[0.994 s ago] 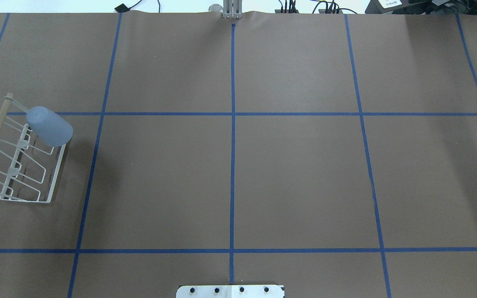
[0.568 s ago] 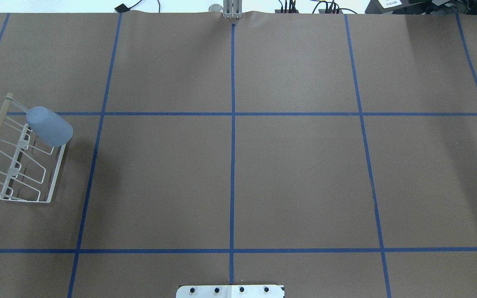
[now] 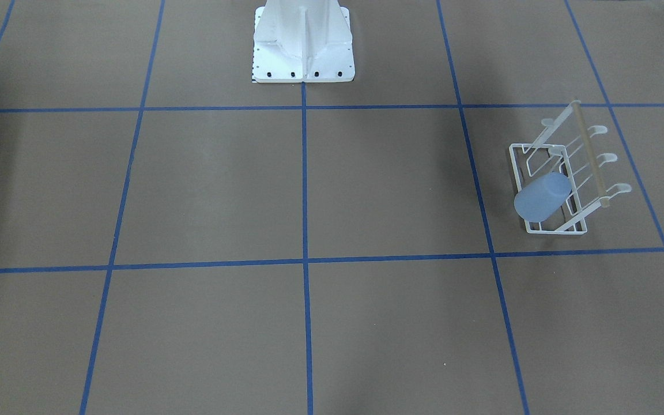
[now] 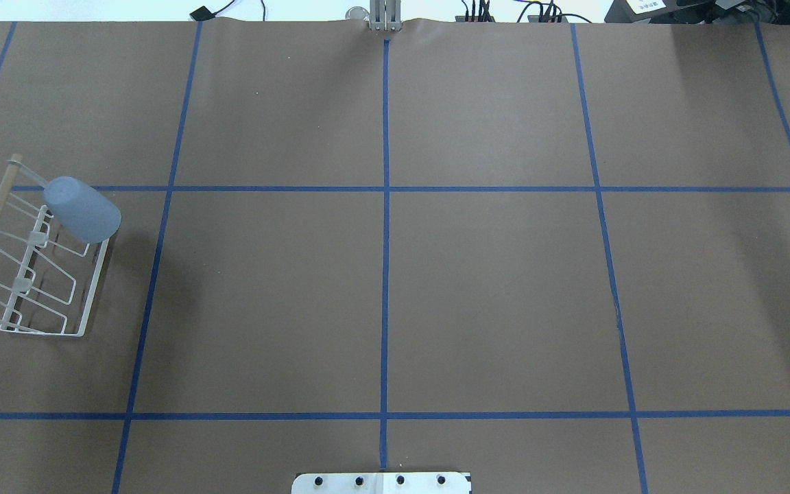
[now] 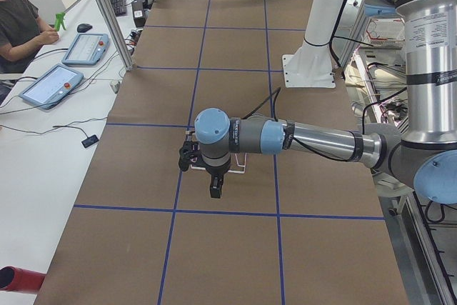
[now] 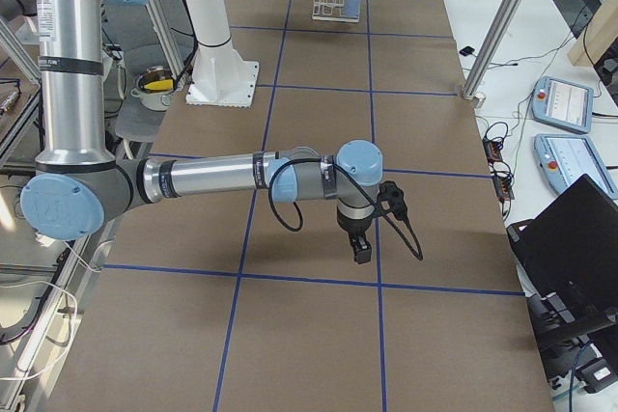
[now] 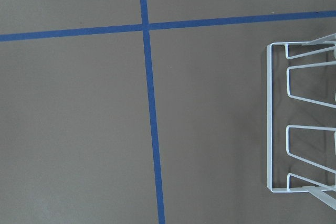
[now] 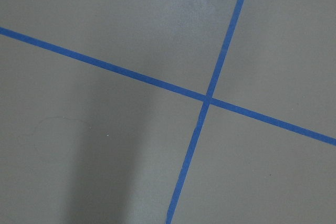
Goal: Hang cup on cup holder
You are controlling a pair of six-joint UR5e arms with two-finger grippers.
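The light blue cup (image 4: pixel 83 209) sits mouth-down and tilted on a far-corner prong of the white wire cup holder (image 4: pixel 97 281), at the table's left edge. The cup (image 3: pixel 542 197) and holder (image 3: pixel 588 155) also show in the front view, and small and far in the right side view (image 6: pixel 352 2). The left wrist view shows only the holder's base frame (image 7: pixel 269 129). My left gripper (image 5: pixel 216 189) hangs above the table next to the holder; my right gripper (image 6: pixel 360 251) hangs over bare table far from it. Both show only in side views, so I cannot tell whether they are open or shut.
The white bolted pedestal (image 3: pixel 303 40) stands at the robot's side of the table, mid-width. Blue tape lines (image 4: pixel 385 274) divide the brown table. An operator (image 5: pixel 18 19) and tablets (image 5: pixel 51 83) are on a side table beyond the far edge.
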